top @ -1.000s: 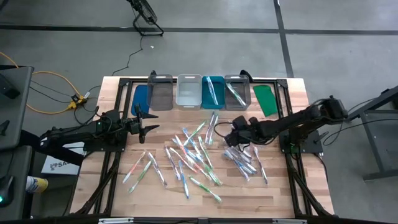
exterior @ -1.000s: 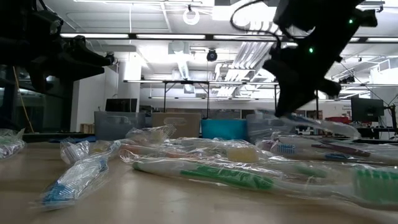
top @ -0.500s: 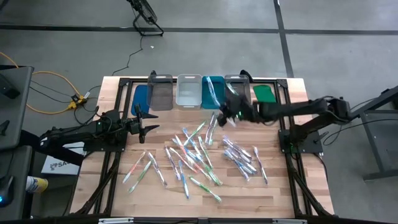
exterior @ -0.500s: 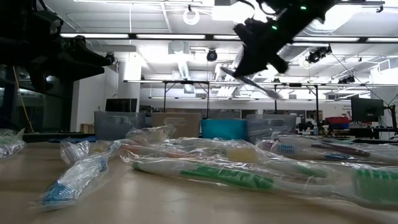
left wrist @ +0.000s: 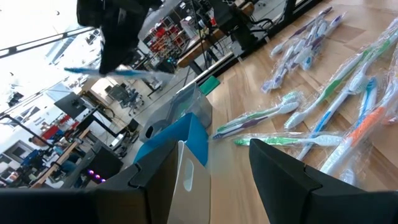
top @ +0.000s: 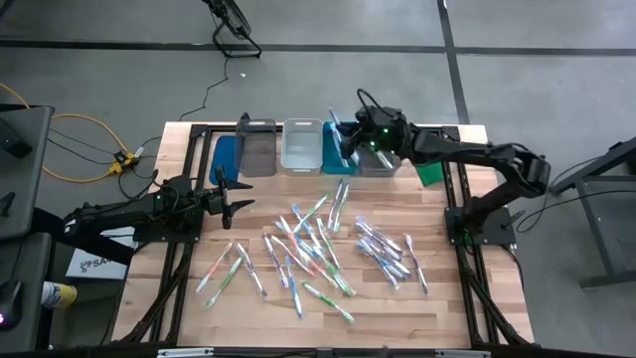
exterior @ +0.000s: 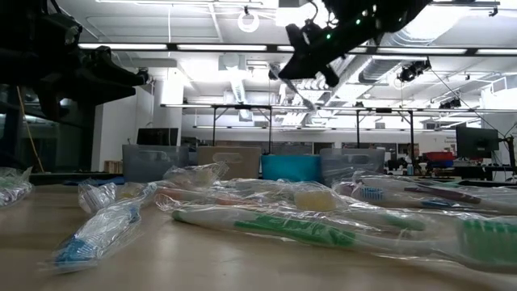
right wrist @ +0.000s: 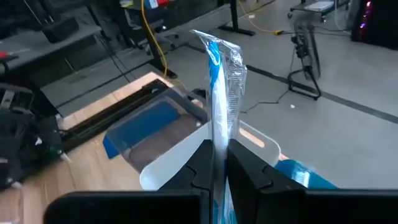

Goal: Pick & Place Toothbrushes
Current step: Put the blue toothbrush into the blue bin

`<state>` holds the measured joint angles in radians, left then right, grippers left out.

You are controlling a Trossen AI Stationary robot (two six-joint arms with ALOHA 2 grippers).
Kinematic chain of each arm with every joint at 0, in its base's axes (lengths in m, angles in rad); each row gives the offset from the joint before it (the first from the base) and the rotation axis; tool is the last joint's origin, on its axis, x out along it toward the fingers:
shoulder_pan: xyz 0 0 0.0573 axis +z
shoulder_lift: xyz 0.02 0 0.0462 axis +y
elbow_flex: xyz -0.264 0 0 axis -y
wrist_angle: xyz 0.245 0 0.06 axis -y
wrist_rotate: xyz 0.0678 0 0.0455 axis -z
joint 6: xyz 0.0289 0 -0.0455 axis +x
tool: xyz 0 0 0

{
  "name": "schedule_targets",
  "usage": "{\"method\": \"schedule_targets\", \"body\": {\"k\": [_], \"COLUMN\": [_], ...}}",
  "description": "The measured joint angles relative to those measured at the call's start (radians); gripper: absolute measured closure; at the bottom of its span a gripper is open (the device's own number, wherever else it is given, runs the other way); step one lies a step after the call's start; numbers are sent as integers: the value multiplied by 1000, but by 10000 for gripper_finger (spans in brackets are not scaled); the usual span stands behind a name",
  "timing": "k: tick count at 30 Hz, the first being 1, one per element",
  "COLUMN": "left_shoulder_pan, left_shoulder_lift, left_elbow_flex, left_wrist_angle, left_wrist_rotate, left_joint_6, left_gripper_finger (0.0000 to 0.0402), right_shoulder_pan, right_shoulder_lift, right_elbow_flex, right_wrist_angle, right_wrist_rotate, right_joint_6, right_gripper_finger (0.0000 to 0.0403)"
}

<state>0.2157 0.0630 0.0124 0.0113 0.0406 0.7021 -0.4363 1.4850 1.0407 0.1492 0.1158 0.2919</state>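
High view: the right gripper (top: 350, 139) reached across the far side of the table (top: 437, 298), hanging over the teal bin (top: 339, 147) at about 12 o'clock from the table's centre, in a row with a white bin (top: 301, 147) and a grey bin (top: 257, 147). A wrapped toothbrush (top: 338, 134) showed at its tip. The loose toothbrushes (top: 318, 244) lay scattered over the middle of the table, spreading from roughly 8 o'clock to 3 o'clock. The left gripper (top: 241, 202) waited at 9 o'clock, above the boards, its fingers spread apart and holding nothing.

Low view: the right gripper (exterior: 305, 50) hung high above the table, well clear of the bins, with a thin stick-like object slanting beneath it. Wrapped toothbrushes (exterior: 275, 222) filled the foreground. The left arm (exterior: 73, 69) was dark at 10 o'clock.

Left wrist view: the left fingers (left wrist: 283, 180) stood wide with nothing between them; toothbrushes (left wrist: 292, 118) lay on the wood beyond. The right gripper (left wrist: 115, 43) hung farther off with the toothbrush (left wrist: 118, 71) held crosswise.

Right wrist view: the right fingers (right wrist: 200, 168) were pinched narrow on the wrapped, blue-bristled toothbrush (right wrist: 219, 93), which stood upright between them. The white bin (right wrist: 180, 155) and a blue lid (right wrist: 140, 124) lay below.
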Motion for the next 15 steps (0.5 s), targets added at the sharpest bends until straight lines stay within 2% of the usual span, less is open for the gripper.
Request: {"method": "schedule_targets", "body": {"k": [6,15], "left_shoulder_pan": [0,0], "left_shoulder_lift": [0,0], "left_elbow_flex": [0,0], "left_wrist_angle": [0,0], "left_wrist_rotate": [0,0], "left_joint_6": [0,0], "left_gripper_finger": [208,208], "right_shoulder_pan": [-33,-73], "right_shoulder_lift": [128,275], "right_elbow_flex": [-1,-1], "right_wrist_angle": [78,183], "right_wrist_rotate": [-28,24], "right_joint_6": [12,27], "right_gripper_finger": [385,382]}}
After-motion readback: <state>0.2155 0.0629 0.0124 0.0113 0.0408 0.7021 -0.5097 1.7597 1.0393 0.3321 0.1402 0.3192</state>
